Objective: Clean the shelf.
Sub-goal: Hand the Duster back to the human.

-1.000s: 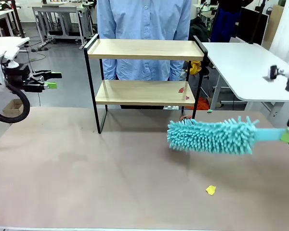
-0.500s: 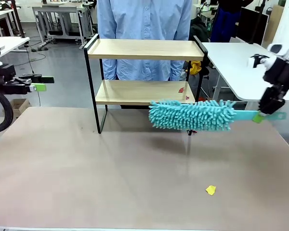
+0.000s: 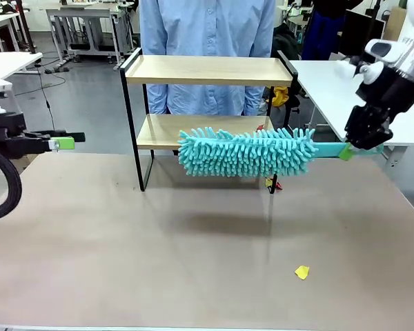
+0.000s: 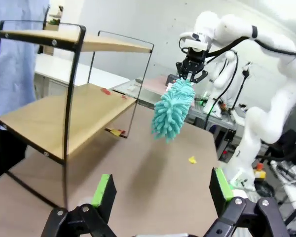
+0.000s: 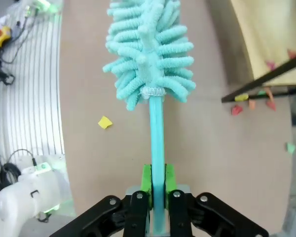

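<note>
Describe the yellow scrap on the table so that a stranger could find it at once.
Start at the shelf and come toward the robot over the brown table. The yellow scrap lies alone, below the duster. The other scraps lie by the shelf's foot.

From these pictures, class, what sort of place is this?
Probably a robotics lab or workshop: white robot arms work at a table, rows of bare workbenches stand on a grey floor behind, and cables trail beside them.

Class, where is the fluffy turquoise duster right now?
In the front view, the fluffy turquoise duster hangs level before the shelf's lower board, held by the right gripper.
</note>
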`<state>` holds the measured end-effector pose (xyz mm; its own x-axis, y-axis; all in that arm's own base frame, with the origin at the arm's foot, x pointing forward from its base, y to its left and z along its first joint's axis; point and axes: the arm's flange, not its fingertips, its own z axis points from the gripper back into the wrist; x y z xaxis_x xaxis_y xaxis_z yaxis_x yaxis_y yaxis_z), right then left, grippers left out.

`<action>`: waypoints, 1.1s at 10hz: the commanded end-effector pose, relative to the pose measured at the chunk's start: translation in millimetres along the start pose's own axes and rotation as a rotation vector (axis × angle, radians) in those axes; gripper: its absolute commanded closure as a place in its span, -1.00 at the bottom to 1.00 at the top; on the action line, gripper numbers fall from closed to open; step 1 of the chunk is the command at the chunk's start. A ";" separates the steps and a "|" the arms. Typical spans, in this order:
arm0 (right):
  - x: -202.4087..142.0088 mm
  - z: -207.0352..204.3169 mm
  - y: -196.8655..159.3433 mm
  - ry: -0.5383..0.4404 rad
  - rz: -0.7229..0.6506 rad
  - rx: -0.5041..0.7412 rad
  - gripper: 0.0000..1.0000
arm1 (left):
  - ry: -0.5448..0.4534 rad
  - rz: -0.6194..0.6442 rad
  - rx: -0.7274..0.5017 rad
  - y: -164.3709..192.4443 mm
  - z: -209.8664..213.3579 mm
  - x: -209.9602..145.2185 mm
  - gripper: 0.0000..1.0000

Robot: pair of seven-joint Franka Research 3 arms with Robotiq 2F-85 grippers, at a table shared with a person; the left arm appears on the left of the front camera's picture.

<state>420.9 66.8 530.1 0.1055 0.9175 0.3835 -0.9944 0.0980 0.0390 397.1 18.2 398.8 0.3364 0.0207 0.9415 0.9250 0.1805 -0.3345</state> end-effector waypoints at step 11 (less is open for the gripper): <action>-5.6 10.5 12.8 -0.037 0.079 -0.013 0.74 | -0.039 0.044 -0.077 -7.4 -41.8 -19.7 -1.00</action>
<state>405.6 58.8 533.8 0.0152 0.9098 0.4148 -0.9998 0.0199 -0.0069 391.3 -13.7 379.5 0.4331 0.0454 0.9002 0.8909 0.1296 -0.4352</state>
